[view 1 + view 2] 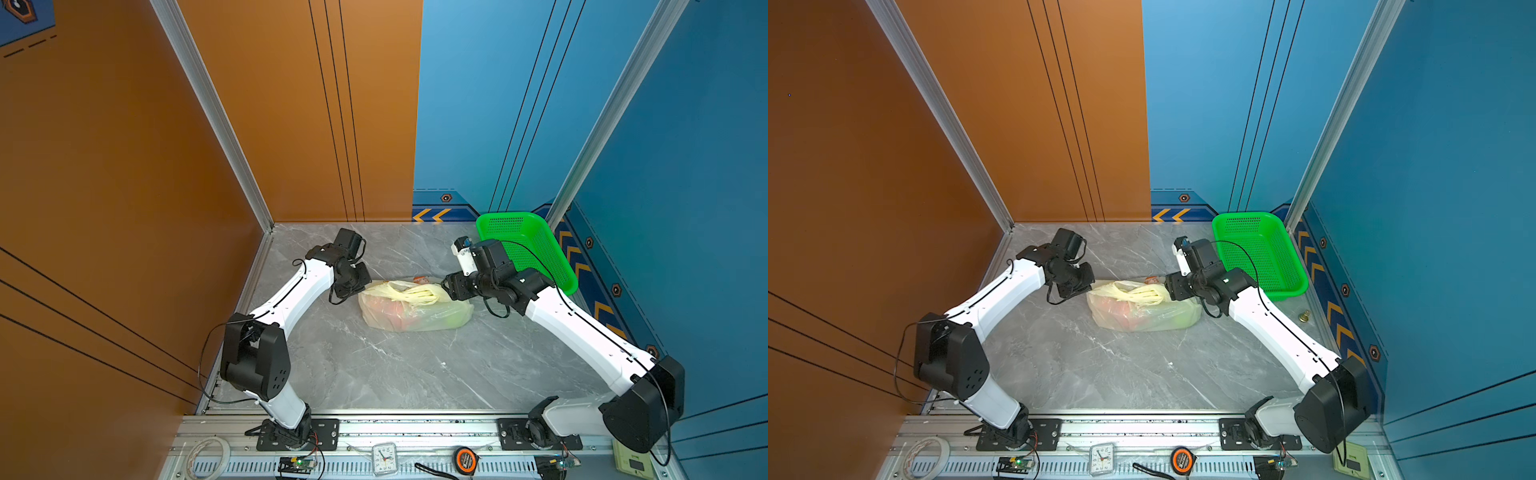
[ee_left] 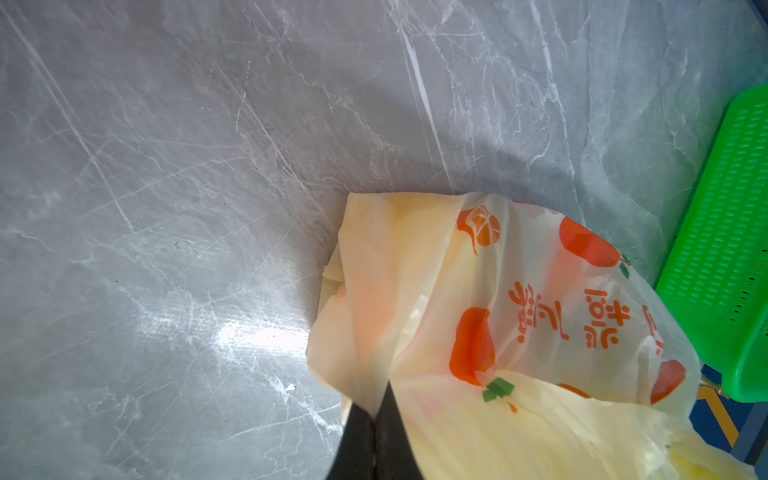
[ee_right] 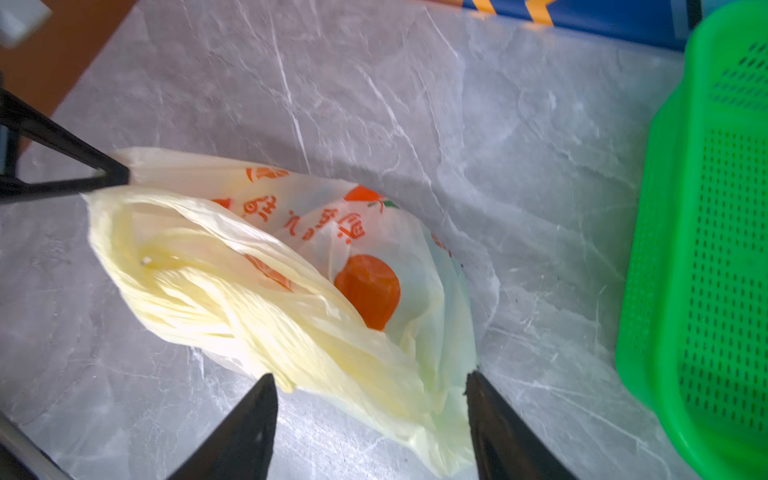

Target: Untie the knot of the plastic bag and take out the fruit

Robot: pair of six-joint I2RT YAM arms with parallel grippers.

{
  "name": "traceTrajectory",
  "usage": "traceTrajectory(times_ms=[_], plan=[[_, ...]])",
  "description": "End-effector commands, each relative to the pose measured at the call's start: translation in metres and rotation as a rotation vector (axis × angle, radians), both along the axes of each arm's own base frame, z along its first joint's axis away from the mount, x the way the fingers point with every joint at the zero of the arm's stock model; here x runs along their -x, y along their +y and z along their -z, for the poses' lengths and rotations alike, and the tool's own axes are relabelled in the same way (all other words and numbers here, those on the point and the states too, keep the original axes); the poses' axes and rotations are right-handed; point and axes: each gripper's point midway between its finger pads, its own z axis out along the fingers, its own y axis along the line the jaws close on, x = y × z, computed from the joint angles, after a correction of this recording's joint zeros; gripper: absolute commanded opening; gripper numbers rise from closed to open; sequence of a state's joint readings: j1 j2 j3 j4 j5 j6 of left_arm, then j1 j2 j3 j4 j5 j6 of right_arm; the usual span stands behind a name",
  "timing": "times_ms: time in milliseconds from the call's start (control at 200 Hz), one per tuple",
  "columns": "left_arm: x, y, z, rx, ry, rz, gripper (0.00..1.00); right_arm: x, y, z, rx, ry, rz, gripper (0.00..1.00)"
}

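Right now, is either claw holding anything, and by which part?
The left claw pinches the plastic bag by a fold at its edge. The right claw is open, holding nothing.

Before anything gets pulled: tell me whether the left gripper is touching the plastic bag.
Touching. The left wrist view shows the left gripper shut on a fold of the plastic bag.

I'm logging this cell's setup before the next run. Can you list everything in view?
plastic bag: one, cream-yellow with orange prints, lying mid-table.
fruit: count unclear, red-orange and green shapes, inside the bag.
basket: one, green, far right corner of the table.
table: one, grey marble.
tape roll: one, whitish, front rail.
clock: one, white, front rail.
tape measure: one, orange-black, front rail.
left gripper: one, black, shut on the bag's edge.
right gripper: one, black, open, jaws either side of the bag.
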State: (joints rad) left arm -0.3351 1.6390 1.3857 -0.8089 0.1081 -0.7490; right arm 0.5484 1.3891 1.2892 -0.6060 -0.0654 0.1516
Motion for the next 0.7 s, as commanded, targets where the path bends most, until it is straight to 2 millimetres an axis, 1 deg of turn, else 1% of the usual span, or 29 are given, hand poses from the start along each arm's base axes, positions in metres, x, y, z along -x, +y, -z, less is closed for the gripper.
traceTrajectory(times_ms=[0, 130, 175, 260, 320, 401, 496, 566, 696], plan=[[-0.002, 0.002, -0.004, -0.023, -0.029, 0.007, 0.00, 0.003, 0.018, 0.015, 0.078, 0.053, -0.122, 0.73], [-0.003, 0.000, -0.007, -0.022, -0.039, 0.008, 0.00, 0.009, 0.046, 0.017, 0.064, 0.075, -0.240, 0.76], [-0.003, 0.000, -0.007, -0.022, -0.040, 0.006, 0.00, 0.012, 0.053, 0.019, 0.055, 0.085, -0.269, 0.76], [-0.003, 0.000, -0.009, -0.023, -0.044, 0.005, 0.00, 0.014, 0.058, 0.024, 0.057, 0.098, -0.294, 0.75], [-0.002, 0.000, -0.009, -0.023, -0.044, 0.003, 0.00, 0.012, 0.057, 0.029, 0.080, 0.097, -0.287, 0.73], [-0.001, -0.001, -0.009, -0.022, -0.044, 0.005, 0.00, 0.002, 0.047, 0.034, 0.144, 0.073, -0.233, 0.68], [-0.001, -0.001, -0.009, -0.023, -0.044, 0.006, 0.00, -0.008, 0.040, 0.035, 0.185, 0.040, -0.198, 0.63], [-0.002, -0.001, -0.008, -0.023, -0.043, 0.008, 0.00, -0.012, 0.039, 0.036, 0.198, 0.033, -0.190, 0.59], [-0.002, -0.002, -0.009, -0.022, -0.045, 0.010, 0.00, -0.010, 0.042, 0.041, 0.188, 0.051, -0.209, 0.49]])
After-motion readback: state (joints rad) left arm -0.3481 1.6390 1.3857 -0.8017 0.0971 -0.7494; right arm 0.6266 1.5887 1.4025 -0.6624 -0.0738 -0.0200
